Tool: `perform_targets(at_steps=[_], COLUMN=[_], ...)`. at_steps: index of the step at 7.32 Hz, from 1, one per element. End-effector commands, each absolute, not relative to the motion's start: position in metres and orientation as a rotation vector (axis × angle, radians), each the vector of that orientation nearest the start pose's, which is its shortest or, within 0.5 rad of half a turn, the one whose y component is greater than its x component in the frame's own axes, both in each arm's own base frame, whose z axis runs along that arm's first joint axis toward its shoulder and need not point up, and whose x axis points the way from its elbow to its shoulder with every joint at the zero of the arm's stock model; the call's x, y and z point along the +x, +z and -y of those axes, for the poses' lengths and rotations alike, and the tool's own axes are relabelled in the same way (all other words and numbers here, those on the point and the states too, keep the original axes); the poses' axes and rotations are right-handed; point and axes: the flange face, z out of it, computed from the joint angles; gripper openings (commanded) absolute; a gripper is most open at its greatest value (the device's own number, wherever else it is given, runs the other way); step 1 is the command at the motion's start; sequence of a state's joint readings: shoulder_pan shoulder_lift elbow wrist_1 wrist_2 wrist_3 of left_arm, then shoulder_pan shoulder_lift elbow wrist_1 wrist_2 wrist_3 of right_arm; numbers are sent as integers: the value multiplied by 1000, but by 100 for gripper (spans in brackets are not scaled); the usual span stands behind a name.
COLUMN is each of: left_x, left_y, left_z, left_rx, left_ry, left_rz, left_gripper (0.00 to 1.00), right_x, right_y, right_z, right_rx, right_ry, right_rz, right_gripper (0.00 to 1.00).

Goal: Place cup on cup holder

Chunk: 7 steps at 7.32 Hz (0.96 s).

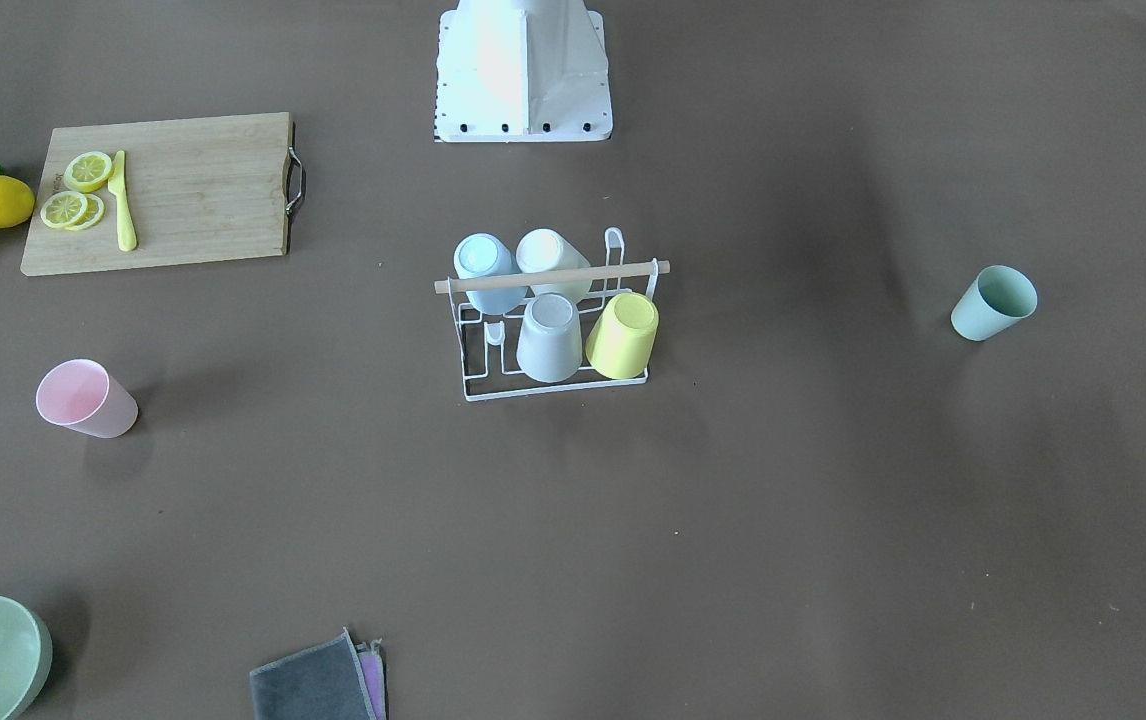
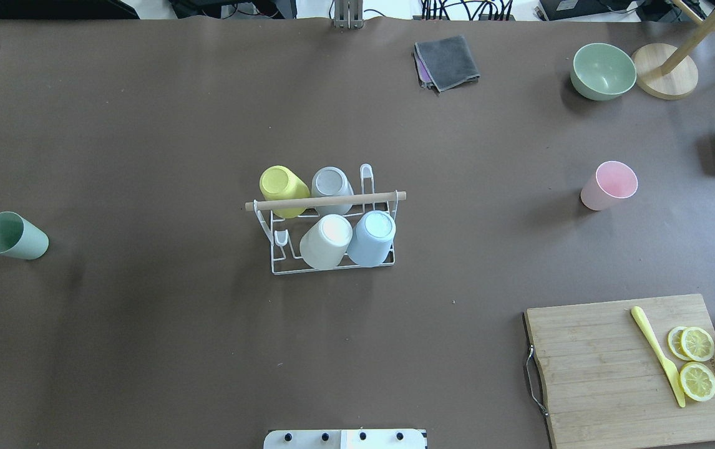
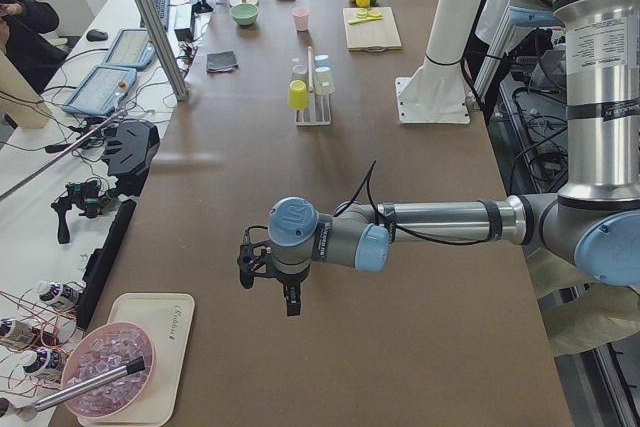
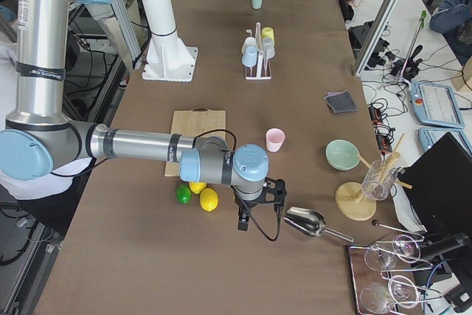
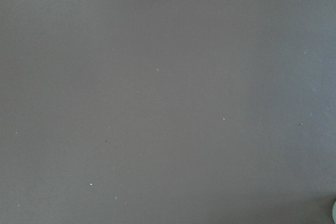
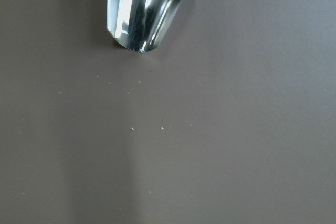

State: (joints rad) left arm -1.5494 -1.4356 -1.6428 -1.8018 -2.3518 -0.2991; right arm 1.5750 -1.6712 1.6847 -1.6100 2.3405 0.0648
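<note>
The left fingers [image 3: 287, 297] hang over bare surface [image 2: 145, 349] at the robot's left end. They show only in the side view, so I cannot tell whether they are spread or closed, though nothing seems to be between them. The same holds for the right fingers [image 4: 243, 219], which hang near a metal scoop [image 6: 142, 9] at the other end.

The cup holder [image 2: 326, 201] stands mid-surface with four cups upside down on it. Two prongs are free: one at its near left corner [image 2: 281, 240] and one at its far right [image 2: 366, 174].

A green cup [image 2: 13, 236] stands mouth up on the left and a pink cup [image 2: 609, 185] on the right, both well apart from the rack.

The step is probably the first reach. It would go best to grasp a cup by its wall, turn it mouth down, and lower it squarely over a free prong, clear of the rod handle.
</note>
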Motion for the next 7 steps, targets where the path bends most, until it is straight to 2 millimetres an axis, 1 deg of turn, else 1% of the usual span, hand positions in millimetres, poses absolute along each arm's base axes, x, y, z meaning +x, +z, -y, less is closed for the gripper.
perform_targets(at_steps=[1, 2, 3, 4, 5, 6, 7], left_x=[-57, -53, -53, -53, -54, -53, -53], left_y=[657, 662, 664, 668, 652, 657, 651], left_z=[442, 444, 444, 441, 461, 460, 464], left_rx=[49, 38, 48, 47, 83, 72, 67], left_ry=[-197, -192, -159, -144, -125, -127, -128], left_rz=[-794, -791, -788, -788, -785, -784, -788], left_gripper=[99, 99, 99, 99, 99, 99, 99], right_x=[26, -2, -18, -26, -38, -53, -77], right_y=[579, 561, 552, 545, 542, 536, 526], right_z=[512, 532, 544, 558, 574, 601, 621], right_rx=[-91, -97, -98, -101, -121, -134, -155], right_ry=[27, -11, -32, -37, -44, -57, -85], right_rz=[756, 739, 744, 750, 776, 782, 780], right_gripper=[100, 100, 100, 100, 100, 100, 100])
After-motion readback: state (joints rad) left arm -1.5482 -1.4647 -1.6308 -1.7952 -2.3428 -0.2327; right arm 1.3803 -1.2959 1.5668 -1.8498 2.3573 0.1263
